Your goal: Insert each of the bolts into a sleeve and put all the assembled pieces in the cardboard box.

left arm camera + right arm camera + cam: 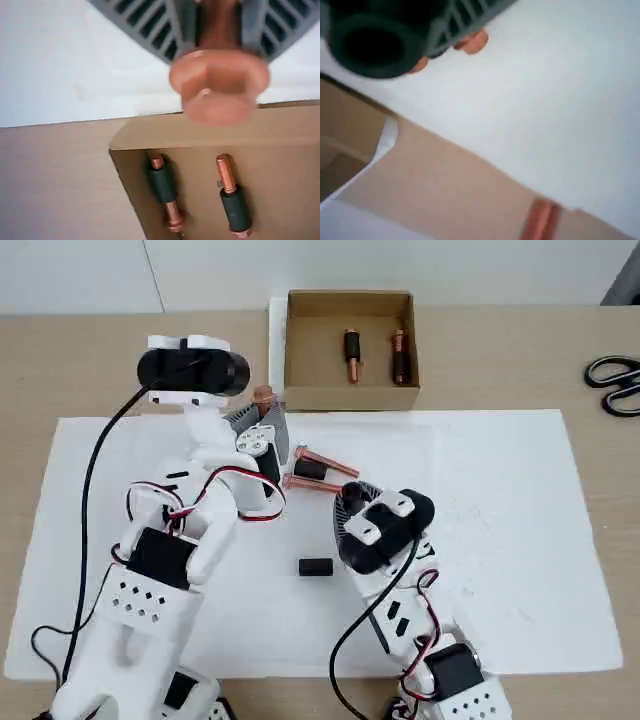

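My left gripper (262,418) (220,35) is shut on a copper bolt (263,395) (219,85), holding it just outside the near left corner of the cardboard box (292,350) (280,125). Two assembled pieces (352,355) (400,357) (162,182) (234,205) lie inside the box. My right gripper (336,492) (395,30) is shut on a black sleeve (311,468) (370,45), low over the white paper. The sleeve sits beside two loose bolts (322,457) (312,484) (472,42). Another black sleeve (315,566) lies on the paper nearer the arm bases.
A white paper sheet (500,540) covers the wooden table (520,350); its right half is bare. Scissors (615,380) lie at the table's far right edge. Cables hang from both arms (90,500).
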### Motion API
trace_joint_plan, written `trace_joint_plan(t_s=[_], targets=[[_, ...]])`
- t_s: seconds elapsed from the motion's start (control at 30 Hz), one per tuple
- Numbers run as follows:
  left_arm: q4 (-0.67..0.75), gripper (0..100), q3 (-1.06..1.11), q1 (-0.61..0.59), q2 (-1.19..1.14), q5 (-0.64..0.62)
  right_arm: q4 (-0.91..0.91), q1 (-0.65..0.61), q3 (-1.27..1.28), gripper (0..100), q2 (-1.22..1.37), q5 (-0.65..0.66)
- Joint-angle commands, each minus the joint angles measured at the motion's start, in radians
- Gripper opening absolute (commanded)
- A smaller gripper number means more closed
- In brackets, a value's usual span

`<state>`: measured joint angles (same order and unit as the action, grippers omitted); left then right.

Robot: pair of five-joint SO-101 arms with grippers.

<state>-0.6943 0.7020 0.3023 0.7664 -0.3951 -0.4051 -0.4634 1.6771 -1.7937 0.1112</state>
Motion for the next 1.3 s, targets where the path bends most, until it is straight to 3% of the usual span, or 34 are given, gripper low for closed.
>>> trace_joint_plan(t_s=[0.0, 0.4, 0.73, 1.27], targets=[[0.034, 1, -0.016, 0.023, 0.031, 0.002, 0.119, 0.001, 0.008, 0.5, -0.024, -0.075], [0.207, 1, -0.015, 0.063, 0.031, 0.005, 0.183, -0.001, 0.008, 0.5, -0.024, -0.112], [0.212, 1, -0.016, 0.189, 0.031, 0.006, 0.174, -0.001, 0.008, 0.5, -0.024, -0.112], [0.207, 1, -0.007, 0.212, 0.103, 0.003, 0.084, -0.001, 0.008, 0.5, -0.022, -0.112]])
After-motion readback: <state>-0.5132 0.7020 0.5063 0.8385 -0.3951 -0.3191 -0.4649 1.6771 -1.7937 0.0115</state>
